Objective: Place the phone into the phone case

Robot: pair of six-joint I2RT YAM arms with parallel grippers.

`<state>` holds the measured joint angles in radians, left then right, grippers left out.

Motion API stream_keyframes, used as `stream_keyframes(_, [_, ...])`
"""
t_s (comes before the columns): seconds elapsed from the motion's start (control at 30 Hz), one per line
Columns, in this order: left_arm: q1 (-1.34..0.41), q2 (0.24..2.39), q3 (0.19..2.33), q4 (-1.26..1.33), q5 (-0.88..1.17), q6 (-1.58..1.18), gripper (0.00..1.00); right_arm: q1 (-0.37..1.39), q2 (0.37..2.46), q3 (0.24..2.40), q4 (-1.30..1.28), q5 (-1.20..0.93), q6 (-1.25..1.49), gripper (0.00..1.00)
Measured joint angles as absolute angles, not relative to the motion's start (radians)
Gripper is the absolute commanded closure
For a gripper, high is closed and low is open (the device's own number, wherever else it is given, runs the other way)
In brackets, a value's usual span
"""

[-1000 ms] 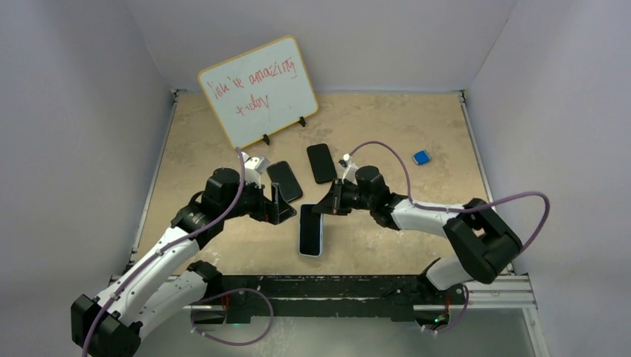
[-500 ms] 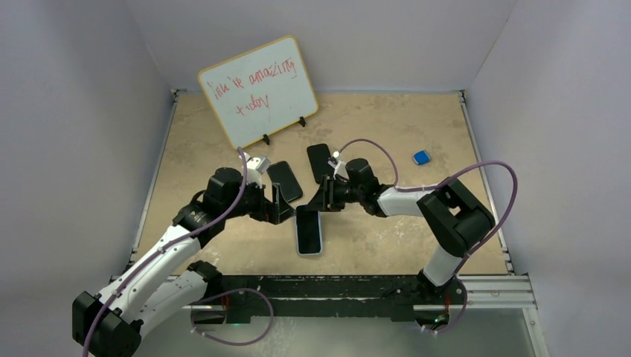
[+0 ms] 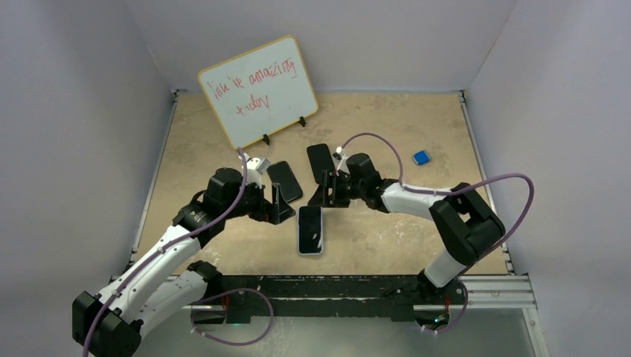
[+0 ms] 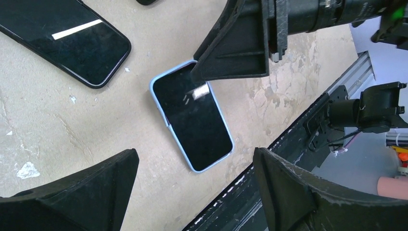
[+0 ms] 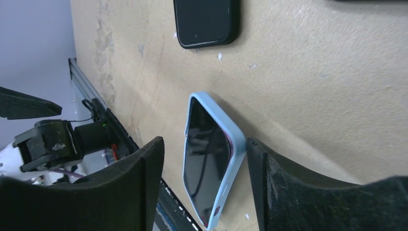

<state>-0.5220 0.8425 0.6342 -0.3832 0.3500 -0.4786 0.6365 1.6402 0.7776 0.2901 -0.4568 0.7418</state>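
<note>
Top external view. Shows phone (image 3: 310, 229) lying in case (image 5: 235, 139) mid-table, between both arms. Finds right gripper (image 3: 327, 197) spread over its far end, left gripper (image 3: 281, 204) spread alongside. Looks like final seating; calls for pressing the seemingly raised edge flush.

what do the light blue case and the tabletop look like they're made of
Light blue case: probably silicone or soft plastic; matte, evenly coloured, with rounded rim and no sharp glints. Tabletop: looks like a beige stone-pattern laminate or board, matte; mottled blotches and small white chips show.
</note>
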Motion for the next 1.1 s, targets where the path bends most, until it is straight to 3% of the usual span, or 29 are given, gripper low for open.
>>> stream_keyframes(0.23, [-0.522, 0.841, 0.666, -0.394, 0.327, -0.477, 0.07, 0.635, 1.515, 0.799, 0.186, -0.387, 0.684, 0.25])
stream_keyframes(0.37, [-0.522, 0.838, 0.698, -0.414, 0.310, -0.477, 0.06, 0.635, 1.395, 0.799, 0.105, -0.336, 0.651, 0.03])
stream_keyframes(0.4, [-0.522, 0.837, 0.707, -0.421, 0.305, -0.477, 0.06, 0.635, 1.364, 0.799, 0.085, -0.322, 0.647, 0.01])
stream_keyframes(0.73, [-0.522, 0.805, 0.812, -0.480, 0.233, -0.479, 0.06, 0.634, 0.953, 0.796, -0.124, -0.082, 0.621, 0.01])
stream_keyframes(1.1, [-0.522, 0.718, 0.862, -0.486, 0.172, -0.487, 0.05, 0.634, 0.689, 0.798, -0.255, 0.063, 0.652, 0.01])
